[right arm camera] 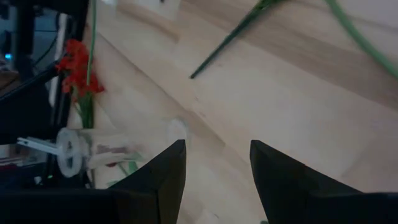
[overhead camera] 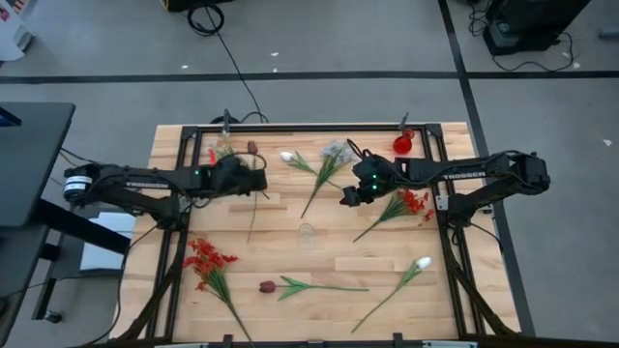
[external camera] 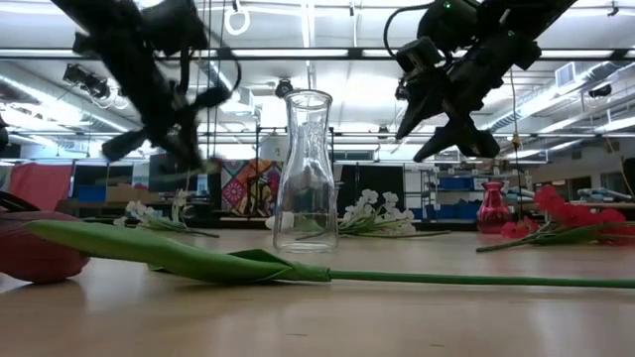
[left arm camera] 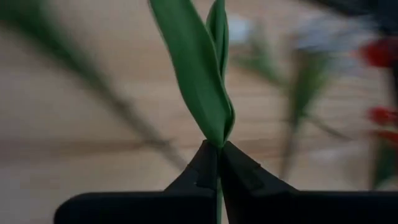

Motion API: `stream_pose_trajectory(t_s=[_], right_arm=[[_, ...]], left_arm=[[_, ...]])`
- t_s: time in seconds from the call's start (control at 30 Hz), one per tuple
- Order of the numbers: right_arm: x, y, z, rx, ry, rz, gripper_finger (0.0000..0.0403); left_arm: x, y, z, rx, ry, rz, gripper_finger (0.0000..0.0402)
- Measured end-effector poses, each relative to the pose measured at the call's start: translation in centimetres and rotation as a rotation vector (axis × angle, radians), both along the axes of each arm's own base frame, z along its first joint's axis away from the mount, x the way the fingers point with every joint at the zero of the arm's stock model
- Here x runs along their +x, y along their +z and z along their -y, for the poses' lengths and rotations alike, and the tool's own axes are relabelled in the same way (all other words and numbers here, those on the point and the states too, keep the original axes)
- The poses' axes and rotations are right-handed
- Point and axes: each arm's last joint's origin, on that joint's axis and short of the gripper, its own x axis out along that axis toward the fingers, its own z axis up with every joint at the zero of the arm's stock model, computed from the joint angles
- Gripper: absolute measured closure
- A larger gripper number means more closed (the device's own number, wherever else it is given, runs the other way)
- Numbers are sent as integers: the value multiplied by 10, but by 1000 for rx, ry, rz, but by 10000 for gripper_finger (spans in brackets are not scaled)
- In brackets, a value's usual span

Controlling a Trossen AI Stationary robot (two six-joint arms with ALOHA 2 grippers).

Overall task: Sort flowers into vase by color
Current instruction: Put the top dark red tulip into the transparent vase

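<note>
The left end effector (overhead camera: 259,181) hangs over the bench's left half, near the far edge, its fingers (left arm camera: 205,168) clamped together on the green stem of a flower (left arm camera: 199,74). The high view shows that stem (overhead camera: 253,208) dangling toward the bench middle, with a dark maroon head (overhead camera: 252,147) just behind the wrist, so the held flower looks like a maroon tulip. The step in hand appears to be the carry: the flower is lifted and not yet in a vase. The clear glass vase (external camera: 306,169) stands near the bench's centre, between the two arms, and the next move calls for bringing the stem end over its narrow mouth and lowering it straight in.

Still on the bench are a red cluster (overhead camera: 205,259) by the left near corner, a second maroon tulip (overhead camera: 271,286) along the near edge, a white bud (overhead camera: 288,156) and pale sprays (overhead camera: 335,151) toward the far edge, a red vase (overhead camera: 402,144) at the far right, another red cluster (overhead camera: 411,201) beside the right edge, and a white bud (overhead camera: 423,263) near the right near corner.

The right end effector (overhead camera: 348,196) hovers right of centre, fingers (right arm camera: 168,174) apart and empty, close to the clear vase; it could crowd the left arm's approach
</note>
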Motion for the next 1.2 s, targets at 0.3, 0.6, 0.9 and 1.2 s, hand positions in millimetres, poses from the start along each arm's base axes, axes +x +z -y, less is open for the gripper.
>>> stream_pose_trajectory(t_s=[0.3, 0.6, 0.9, 1.2], right_arm=[[8, 6, -15, -28, 48, 86, 216], [12, 14, -26, -41, -10, 156, 226], [0, 33, -36, -93, -78, 216, 231], [-7, 42, -36, -73, -116, 240, 231]], left_arm=[[32, 62, -4, 670, -523, 362, 388], [51, 86, 11, 966, -713, 711, 397], [71, 72, 39, 1048, -745, 896, 400], [69, 77, 47, 998, -733, 1016, 401]])
